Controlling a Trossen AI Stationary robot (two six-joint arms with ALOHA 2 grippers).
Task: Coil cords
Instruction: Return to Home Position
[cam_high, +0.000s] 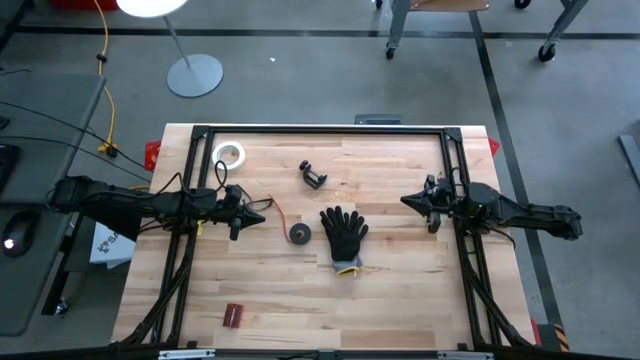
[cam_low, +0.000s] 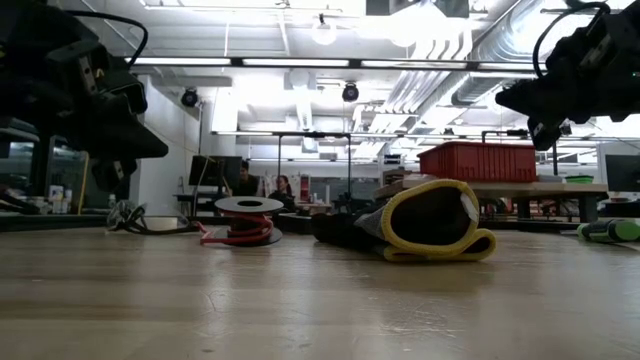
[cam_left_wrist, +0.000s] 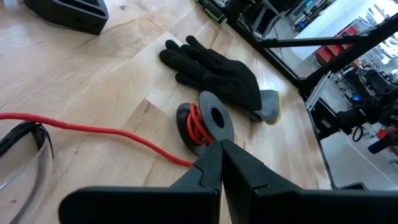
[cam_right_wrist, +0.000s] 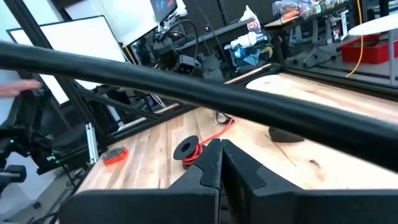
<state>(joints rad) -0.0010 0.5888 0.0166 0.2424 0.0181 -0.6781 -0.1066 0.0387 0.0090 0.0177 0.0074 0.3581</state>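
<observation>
A small black spool (cam_high: 298, 233) wound with red cord lies flat on the wooden table, left of a black glove (cam_high: 344, 234). A loose length of the red cord (cam_left_wrist: 87, 129) trails from the spool (cam_left_wrist: 205, 122) across the table. It passes just right of my left gripper (cam_high: 264, 208), which hangs shut above the table just left of the spool. My right gripper (cam_high: 406, 201) is shut too, raised at the table's right side, well away from the spool (cam_right_wrist: 186, 149). In the low view the spool (cam_low: 245, 220) lies left of the glove (cam_low: 430, 222).
A white tape ring (cam_high: 229, 154) lies at the far left and a small black clamp (cam_high: 314, 176) behind the spool. A small red object (cam_high: 234, 315) lies near the front left. A black frame (cam_high: 320, 131) borders the table.
</observation>
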